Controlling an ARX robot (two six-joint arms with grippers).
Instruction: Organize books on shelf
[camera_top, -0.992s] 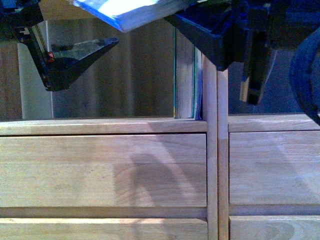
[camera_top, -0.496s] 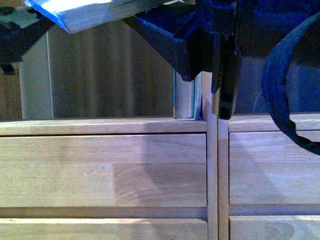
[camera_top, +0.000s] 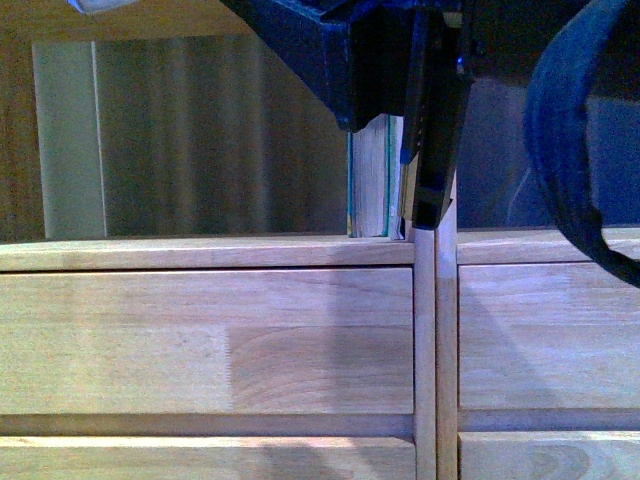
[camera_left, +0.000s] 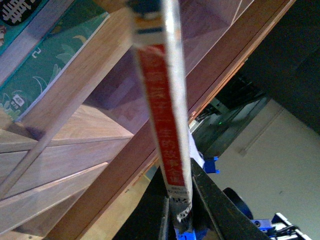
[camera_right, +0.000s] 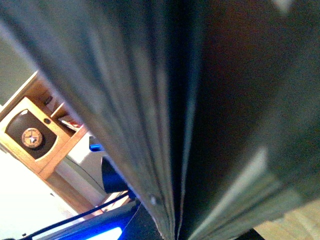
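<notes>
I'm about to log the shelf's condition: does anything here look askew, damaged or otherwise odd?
Nothing stands out. The green books stand upright against the shelf divider. The booklet runs straight, unbent, from the left gripper, jaws shut on its end. The right wrist view is too blurred to judge.

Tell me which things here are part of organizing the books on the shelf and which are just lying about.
Part of the job: red-spined booklet clamped in the left gripper; green-covered books standing in the compartment; light-wood shelf.
Just about: dark looped cable; black item with a round emblem in a background cabinet.
</notes>
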